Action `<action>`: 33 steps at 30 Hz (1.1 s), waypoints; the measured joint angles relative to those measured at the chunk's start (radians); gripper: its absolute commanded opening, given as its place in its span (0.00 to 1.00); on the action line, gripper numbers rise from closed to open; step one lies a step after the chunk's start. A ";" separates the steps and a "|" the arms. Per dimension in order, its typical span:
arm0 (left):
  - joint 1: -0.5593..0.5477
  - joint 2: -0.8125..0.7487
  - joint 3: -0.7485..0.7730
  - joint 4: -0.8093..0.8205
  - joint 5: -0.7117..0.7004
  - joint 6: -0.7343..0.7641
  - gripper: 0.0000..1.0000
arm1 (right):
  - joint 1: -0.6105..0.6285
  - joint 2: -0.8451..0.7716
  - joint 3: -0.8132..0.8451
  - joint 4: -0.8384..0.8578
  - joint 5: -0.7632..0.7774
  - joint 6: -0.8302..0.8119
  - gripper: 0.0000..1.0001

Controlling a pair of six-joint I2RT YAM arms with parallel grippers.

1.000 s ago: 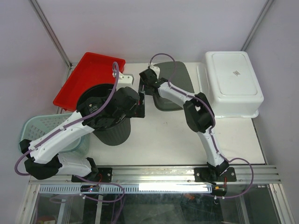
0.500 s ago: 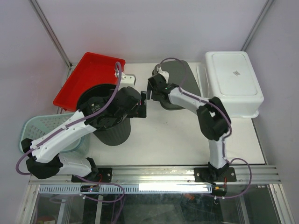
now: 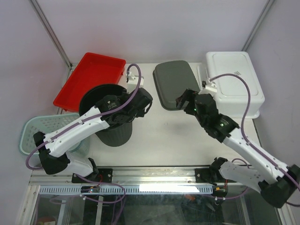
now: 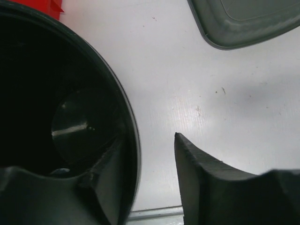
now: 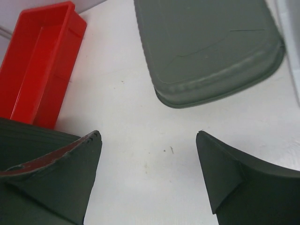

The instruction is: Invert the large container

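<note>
The large container (image 3: pixel 115 136) is a dark round bin standing upright at the table's left, its mouth facing up. In the left wrist view its rim (image 4: pixel 123 93) curves past and the inside is dark. My left gripper (image 4: pixel 147 138) straddles the rim's right side. One finger is inside against the wall, and the other (image 4: pixel 197 173) stands outside with a strip of table showing between it and the rim. In the top view the left gripper (image 3: pixel 138 105) sits over that edge. My right gripper (image 5: pixel 147 134) is open and empty above bare table, and in the top view this right gripper (image 3: pixel 183 101) is right of centre.
A grey flat container (image 3: pixel 173 84) lies bottom-up at the back centre. A white tub (image 3: pixel 232 82) lies bottom-up at the back right. Behind the bin leans a red tray (image 3: pixel 91 77). A green basket (image 3: pixel 37 133) sits off the table's left edge.
My right arm has pulled back from the grey container's left edge, towards the near right. My left gripper has stayed at the bin's rim and its jaws have narrowed.
</note>
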 measured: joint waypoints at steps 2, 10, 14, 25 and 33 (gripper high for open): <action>0.000 0.005 -0.003 0.004 -0.008 0.005 0.35 | -0.001 -0.094 -0.029 -0.053 0.028 0.013 0.86; 0.000 0.057 0.000 0.088 -0.002 0.040 0.00 | -0.003 -0.483 -0.014 -0.291 0.157 0.044 0.86; 0.001 0.072 0.013 0.137 0.046 0.095 0.00 | -0.003 -0.549 0.079 -0.365 0.211 0.044 0.86; -0.048 0.103 0.121 0.334 0.424 0.131 0.00 | -0.003 -0.554 0.203 -0.446 0.187 0.079 0.84; -0.044 0.082 0.078 0.552 0.656 0.039 0.00 | -0.004 -0.619 0.248 -0.416 0.192 0.095 0.86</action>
